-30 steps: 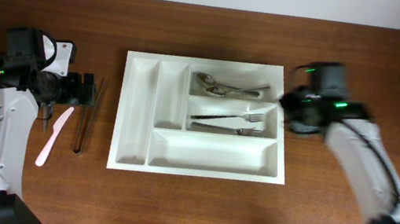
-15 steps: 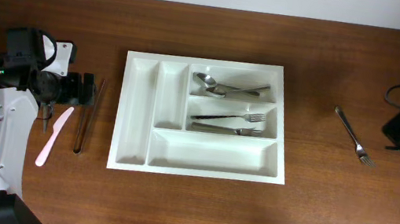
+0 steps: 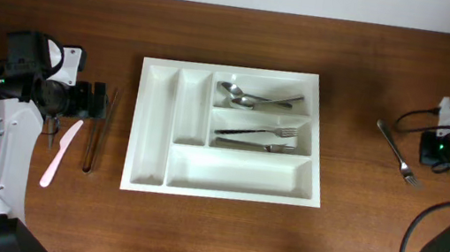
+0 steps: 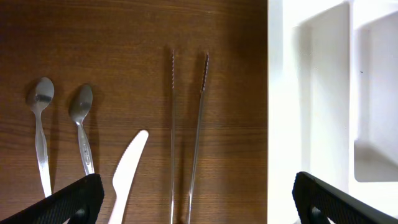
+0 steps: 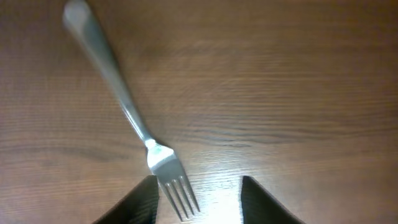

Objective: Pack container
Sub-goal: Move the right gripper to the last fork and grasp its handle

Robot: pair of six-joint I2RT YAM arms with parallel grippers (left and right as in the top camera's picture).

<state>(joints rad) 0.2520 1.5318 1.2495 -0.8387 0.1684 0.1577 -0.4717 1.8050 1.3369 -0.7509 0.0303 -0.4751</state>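
Plainly, the right fingers (image 5: 140, 202) hang spread and empty astride the tines of the loose fork (image 5: 118, 93), seemingly to grasp it for the container (image 3: 152, 133); left fingers (image 4: 68, 202) gape wide above chopsticks (image 4: 198, 124).

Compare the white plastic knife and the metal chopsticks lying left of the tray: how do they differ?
The plastic knife is white and opaque; the chopsticks are shiny metal. The knife is one flat piece, the chopsticks two thin sticks. The knife is shorter and lies tilted; the longer chopsticks run roughly parallel to the cutlery tray's left wall. Both lie on the table, outside the tray.
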